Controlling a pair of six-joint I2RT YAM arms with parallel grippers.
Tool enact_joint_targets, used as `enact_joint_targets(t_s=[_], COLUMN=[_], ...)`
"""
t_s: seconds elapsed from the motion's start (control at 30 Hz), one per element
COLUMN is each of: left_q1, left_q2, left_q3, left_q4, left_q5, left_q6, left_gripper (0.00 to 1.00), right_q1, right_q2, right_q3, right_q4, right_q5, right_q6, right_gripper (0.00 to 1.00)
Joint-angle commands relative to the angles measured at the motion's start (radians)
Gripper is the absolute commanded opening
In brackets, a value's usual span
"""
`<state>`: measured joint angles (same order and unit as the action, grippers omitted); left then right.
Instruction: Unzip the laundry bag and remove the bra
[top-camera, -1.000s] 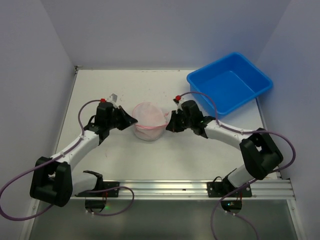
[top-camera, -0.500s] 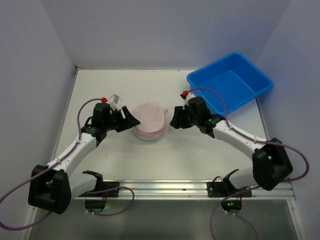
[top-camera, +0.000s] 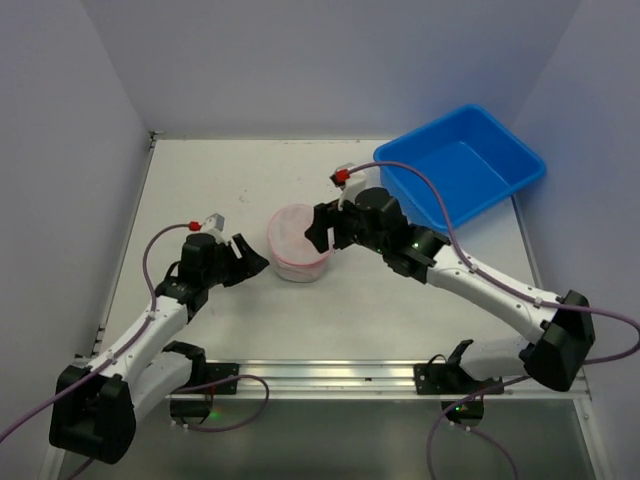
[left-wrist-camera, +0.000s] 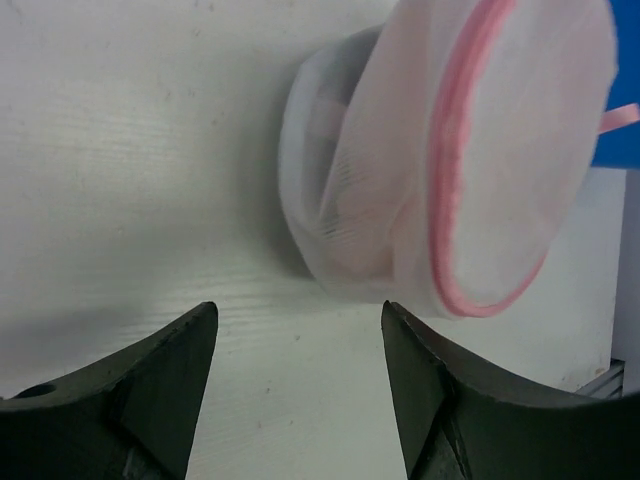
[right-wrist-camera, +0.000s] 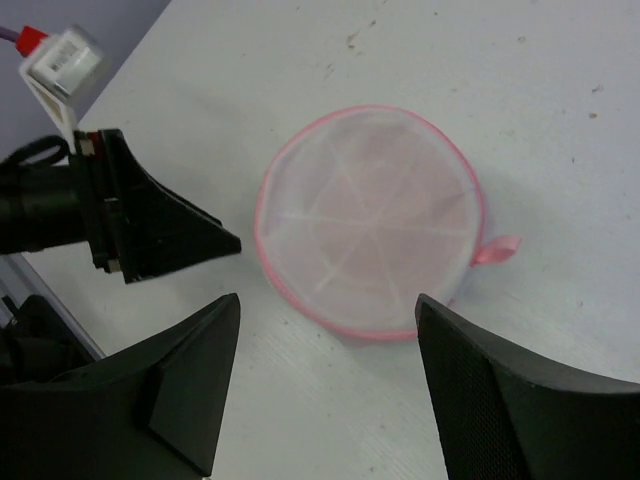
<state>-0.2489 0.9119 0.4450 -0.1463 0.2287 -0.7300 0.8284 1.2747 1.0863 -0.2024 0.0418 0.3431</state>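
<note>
The laundry bag (top-camera: 298, 243) is a small round white mesh pouch with pink trim, standing mid-table, its disc lid (right-wrist-camera: 370, 220) on top and a pink loop tab (right-wrist-camera: 497, 248) at its side. The bra is hidden; only a pinkish tint shows through the mesh. My left gripper (top-camera: 248, 262) is open, held above the table just left of the bag (left-wrist-camera: 440, 170) and apart from it, with bare table between its fingers (left-wrist-camera: 170, 380). My right gripper (top-camera: 322, 232) is open and hovers above the bag's right edge, holding nothing, with the lid just beyond its fingertips (right-wrist-camera: 215, 340).
A blue tub (top-camera: 455, 175) sits at the back right of the table, close behind the right arm. In the right wrist view the left gripper (right-wrist-camera: 200, 235) points at the bag from the left. Walls enclose the table on three sides.
Both grippers opened and came off the bag's sides. The left one drew back to the lower left. The right arm lifted and swung left over the bag.
</note>
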Motion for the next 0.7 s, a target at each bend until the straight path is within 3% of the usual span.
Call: enact_joint_targets(t_s=[0.0,0.4,0.67], left_q1=[0.008,0.008,0.008], left_q2=[0.041,0.242,0.327], left_q3=[-0.054,-0.12,-0.132], left_q4=[0.115,0.433,0.502], left_q5=[-0.023,0.089,0.109], left_q6=[-0.051,-0.109,-0.134], left_gripper=[0.7,0.63,0.55], right_q1=[0.046,0.182,0.195], right_q2=[0.116,0.474,0.598], right_q3=[0.105,0.38,0.458], right_q4=[0.003,-0.011,-0.042], right_q5=[0.089,0.318,0.363], right_q6=[-0.032,0.025,0.054], right_gripper=[0.75,0.78,0.73])
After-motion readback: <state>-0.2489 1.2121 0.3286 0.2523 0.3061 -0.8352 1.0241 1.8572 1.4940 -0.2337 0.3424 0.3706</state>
